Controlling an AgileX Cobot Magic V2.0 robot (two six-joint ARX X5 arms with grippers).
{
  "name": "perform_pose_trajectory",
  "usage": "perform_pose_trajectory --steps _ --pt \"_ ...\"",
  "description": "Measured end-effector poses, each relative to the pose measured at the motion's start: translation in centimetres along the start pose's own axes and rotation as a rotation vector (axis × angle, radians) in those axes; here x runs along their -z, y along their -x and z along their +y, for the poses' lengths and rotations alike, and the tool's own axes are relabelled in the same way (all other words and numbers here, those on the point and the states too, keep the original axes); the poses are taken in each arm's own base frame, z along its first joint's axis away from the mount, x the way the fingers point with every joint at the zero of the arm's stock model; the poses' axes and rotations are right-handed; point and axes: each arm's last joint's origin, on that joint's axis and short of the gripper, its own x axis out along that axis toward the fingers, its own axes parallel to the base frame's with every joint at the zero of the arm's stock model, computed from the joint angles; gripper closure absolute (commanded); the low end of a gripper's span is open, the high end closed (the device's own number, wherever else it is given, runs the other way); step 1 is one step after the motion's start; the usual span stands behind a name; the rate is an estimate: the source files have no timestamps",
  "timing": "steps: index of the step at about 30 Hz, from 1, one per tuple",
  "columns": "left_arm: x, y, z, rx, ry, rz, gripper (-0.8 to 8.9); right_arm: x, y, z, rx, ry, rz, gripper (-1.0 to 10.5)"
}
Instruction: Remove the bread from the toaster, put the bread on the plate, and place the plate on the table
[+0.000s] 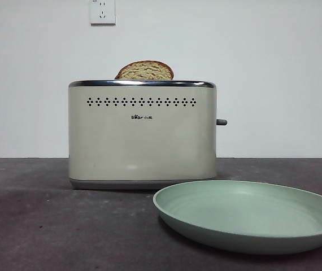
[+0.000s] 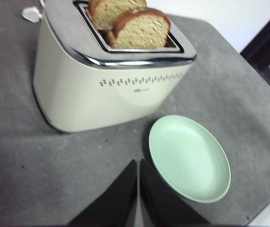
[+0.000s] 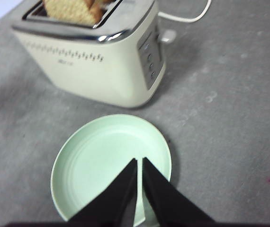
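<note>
Left gripper (image 2: 138,163) and right gripper (image 3: 139,163) closed, empty, above table (image 1: 37,226). Bread (image 1: 145,70) upright in toaster (image 1: 142,135), possibly two slices. Plate (image 1: 251,217) empty beside it. Pinch crust top, lift straight.

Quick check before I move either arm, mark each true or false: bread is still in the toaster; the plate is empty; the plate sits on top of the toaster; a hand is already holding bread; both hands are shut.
1. Bread is in the toaster. True; it sticks up out of the slot.
2. The plate is empty. True.
3. The plate sits on top of the toaster. False; it lies on the table in front of the toaster.
4. A hand is holding bread. False; the left hand and right hand hold nothing.
5. Both hands are shut. True; each pair of jaws is pressed together.
</note>
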Motion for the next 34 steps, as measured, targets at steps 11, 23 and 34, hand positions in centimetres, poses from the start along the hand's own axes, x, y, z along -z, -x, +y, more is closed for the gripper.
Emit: perform_pose_trajectory --steps 11,23,34 --pt "-0.1 -0.1 -0.1 0.005 -0.010 0.010 4.09 0.0 -0.1 -0.1 0.028 0.004 0.020 6.2" --pt "-3.7 -1.7 -0.2 0.062 -0.120 -0.063 4.09 0.0 -0.2 -0.1 0.030 -0.007 0.022 6.2" --pt "-9.8 -8.3 0.1 0.131 -0.262 0.009 4.09 -0.1 -0.5 -0.3 0.030 -0.013 0.034 6.2"
